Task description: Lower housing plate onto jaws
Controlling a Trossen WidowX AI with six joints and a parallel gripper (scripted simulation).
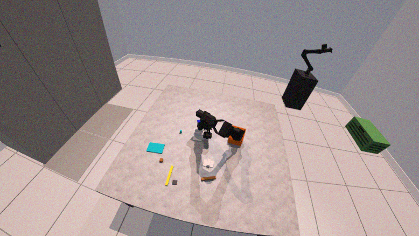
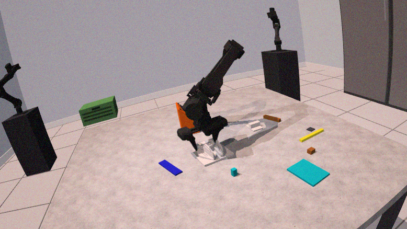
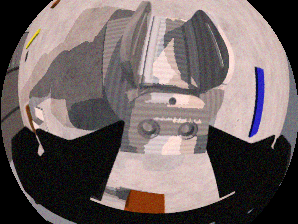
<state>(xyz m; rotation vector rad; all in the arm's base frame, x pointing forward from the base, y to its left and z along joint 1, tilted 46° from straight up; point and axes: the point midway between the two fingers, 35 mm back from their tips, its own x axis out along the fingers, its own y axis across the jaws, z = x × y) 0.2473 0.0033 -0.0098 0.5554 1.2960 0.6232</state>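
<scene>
My gripper (image 2: pixel 205 145) (image 3: pixel 165 127) points down, its two fingers shut on opposite sides of the pale grey housing plate (image 3: pixel 167 142). Two round stubs or holes and a smaller dark hole show in the plate. Two curved grey jaws (image 3: pixel 137 40) (image 3: pixel 211 55) stand side by side just beyond the plate, with a gap between them. They stand on the white base (image 2: pixel 206 163), low on the table. Whether the plate rests fully down and level on the stubs cannot be told; in the top and exterior views my fingers and glare hide it.
A blue strip (image 2: pixel 170 167) (image 3: pixel 257 100) and a small cyan block (image 1: pixel 180 131) (image 2: pixel 233 172) lie near the base. A white stepped piece (image 1: pixel 208 162) (image 2: pixel 255 125) and a brown bar (image 1: pixel 208 178) (image 2: pixel 271 117) lie farther off. An orange bin (image 1: pixel 242 129) (image 2: pixel 182 117) stands beside the arm.
</scene>
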